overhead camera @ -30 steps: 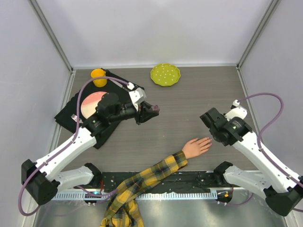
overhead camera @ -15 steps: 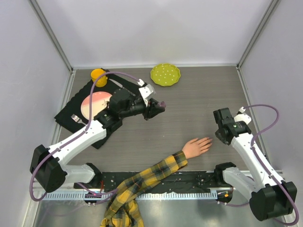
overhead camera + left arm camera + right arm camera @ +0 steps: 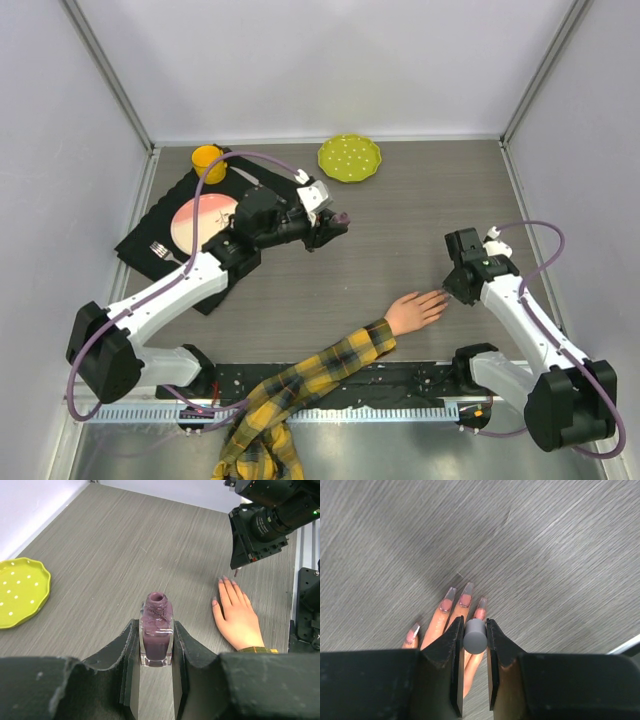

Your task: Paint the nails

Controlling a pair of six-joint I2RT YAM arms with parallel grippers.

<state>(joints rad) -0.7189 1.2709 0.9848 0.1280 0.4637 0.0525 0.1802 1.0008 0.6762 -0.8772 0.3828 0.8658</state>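
Note:
The pale mannequin hand [image 3: 415, 310] lies palm down on the table, its yellow-and-black plaid sleeve [image 3: 300, 385] trailing to the near edge. Its long nails [image 3: 465, 600] point away, pinkish at the base with clear tips. My right gripper [image 3: 475, 627] is shut on the grey brush cap [image 3: 475, 636] and hovers right over the fingertips; it also shows in the top view [image 3: 452, 287]. The brush tip [image 3: 235, 572] hangs just above the nails. My left gripper [image 3: 156, 635] is shut on the open purple polish bottle [image 3: 156, 630], held upright above the table's middle [image 3: 335, 222].
A yellow-green dotted plate [image 3: 349, 157] sits at the back centre. A yellow cup [image 3: 208, 160], a pink plate [image 3: 200, 220] and a fork [image 3: 160, 250] rest on a black cloth [image 3: 150, 245] at the left. Walls close in on three sides.
My left arm has carried the bottle a little to the right. My right arm has brought the brush down over the fingertips.

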